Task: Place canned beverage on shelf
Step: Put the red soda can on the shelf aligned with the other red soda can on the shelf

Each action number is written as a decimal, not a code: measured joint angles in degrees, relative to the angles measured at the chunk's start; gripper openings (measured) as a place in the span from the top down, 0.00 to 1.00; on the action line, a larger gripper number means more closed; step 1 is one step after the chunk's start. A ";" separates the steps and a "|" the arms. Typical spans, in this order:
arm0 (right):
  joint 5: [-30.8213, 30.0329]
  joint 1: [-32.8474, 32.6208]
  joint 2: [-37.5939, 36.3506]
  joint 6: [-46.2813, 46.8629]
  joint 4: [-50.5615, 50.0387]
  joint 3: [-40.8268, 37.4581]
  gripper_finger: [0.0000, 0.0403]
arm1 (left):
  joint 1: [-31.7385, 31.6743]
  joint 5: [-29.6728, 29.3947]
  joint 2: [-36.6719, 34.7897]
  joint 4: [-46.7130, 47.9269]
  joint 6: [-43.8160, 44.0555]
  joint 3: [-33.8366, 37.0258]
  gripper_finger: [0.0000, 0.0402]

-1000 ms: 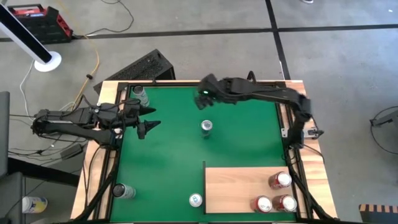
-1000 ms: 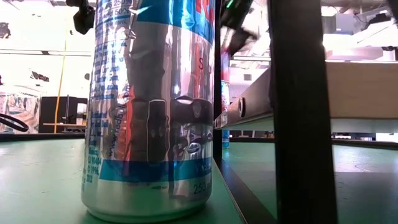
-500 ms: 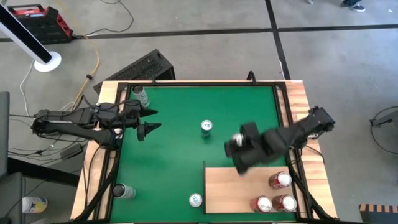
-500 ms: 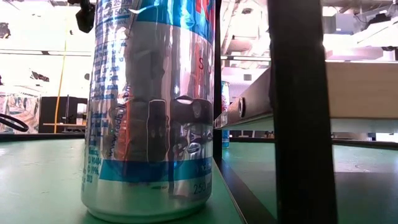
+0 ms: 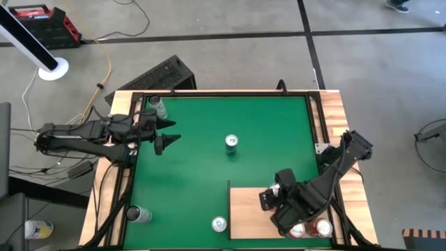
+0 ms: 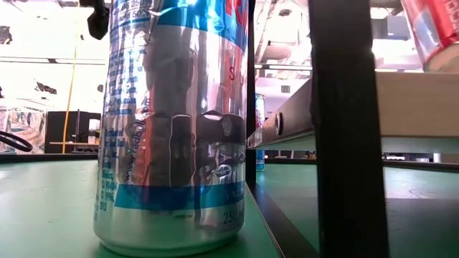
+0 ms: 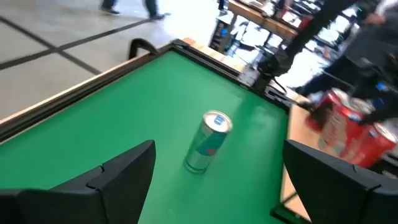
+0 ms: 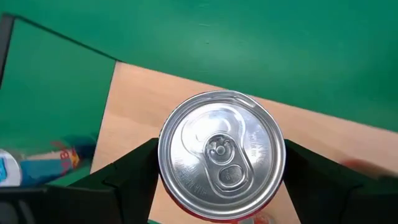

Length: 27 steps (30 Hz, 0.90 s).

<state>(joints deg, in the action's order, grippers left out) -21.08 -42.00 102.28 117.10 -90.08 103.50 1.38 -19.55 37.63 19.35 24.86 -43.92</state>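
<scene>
Right end effector grips a red can upright between its fingers, directly above the pale shelf, so the drop is straight down. Farther off, the left end effector waits wide open and empty at the tabletop's far-left edge.

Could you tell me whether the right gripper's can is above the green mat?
No, the red can between the right gripper fingers is over the pale wooden shelf.

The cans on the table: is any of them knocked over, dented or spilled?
Nothing stands out. The silver cans on the green mat stand upright, such as the middle one, and no liquid shows. The right gripper holds a red can upright over the shelf. The left gripper waits open near the table's left edge.
</scene>
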 joint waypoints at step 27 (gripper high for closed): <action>-2.79 -7.73 -4.79 5.64 0.24 -17.02 0.10 | -1.00 -5.31 -0.01 -1.05 10.19 0.00 0.17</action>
<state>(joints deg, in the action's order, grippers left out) -23.87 -49.74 97.49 122.74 -89.84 86.48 0.38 -24.86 37.62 18.31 35.05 -43.92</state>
